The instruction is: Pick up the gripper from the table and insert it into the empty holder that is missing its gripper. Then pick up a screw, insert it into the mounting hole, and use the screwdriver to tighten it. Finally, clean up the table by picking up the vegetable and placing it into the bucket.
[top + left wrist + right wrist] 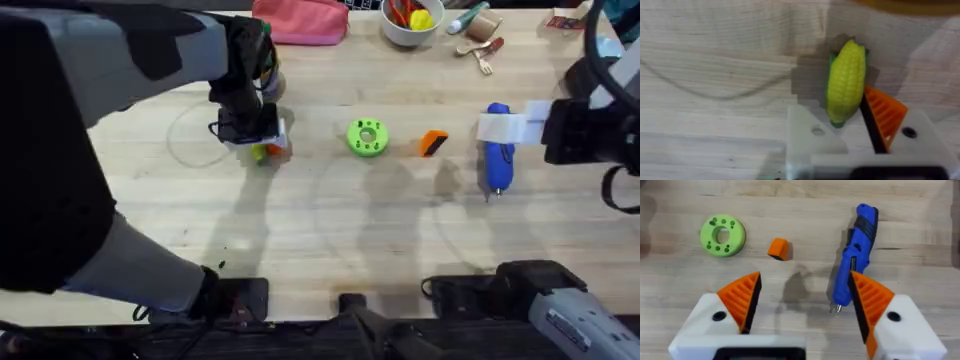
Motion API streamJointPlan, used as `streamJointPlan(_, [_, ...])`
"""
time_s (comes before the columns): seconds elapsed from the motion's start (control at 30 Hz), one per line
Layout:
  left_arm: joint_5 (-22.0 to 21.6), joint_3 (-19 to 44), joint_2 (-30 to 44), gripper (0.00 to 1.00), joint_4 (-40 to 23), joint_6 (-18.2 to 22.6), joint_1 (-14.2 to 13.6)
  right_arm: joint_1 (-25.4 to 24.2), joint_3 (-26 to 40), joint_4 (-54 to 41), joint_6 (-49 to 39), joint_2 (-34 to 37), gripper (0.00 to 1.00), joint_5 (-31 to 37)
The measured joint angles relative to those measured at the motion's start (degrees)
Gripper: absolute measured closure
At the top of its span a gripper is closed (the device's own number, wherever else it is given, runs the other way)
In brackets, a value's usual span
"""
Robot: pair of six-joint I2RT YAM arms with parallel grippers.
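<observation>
Corn-like vegetable (845, 82) lies between the left gripper (860, 130)'s spread fingers, ungrasped; one holder (812, 137) lacks its pad. Right gripper (805, 297) hangs wide above the screwdriver (855, 262). Orange gripper (779, 248) evidently awaits mounting.

orange gripper (432, 143) – table, blue screwdriver (497, 150) alongside

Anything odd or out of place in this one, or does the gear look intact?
Yes: the left gripper is missing an orange pad. One white finger block is bare while the other finger carries its ribbed pad. A loose orange pad lies on the table between the green disc and the blue screwdriver.
</observation>
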Motion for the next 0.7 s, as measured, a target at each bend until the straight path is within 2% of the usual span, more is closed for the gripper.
streamJointPlan(0.23, [-0.04,0.00,-0.01,0.981,0.02,0.03,0.00,0.00,0.00,0.00,0.00,0.00,0.010,0.00])
streamJointPlan(0.7, [-0.02,0.00,-0.01,0.985,0.22,0.00,0.00,0.00,0.00,0.00,0.00,0.00,0.008,0.00])
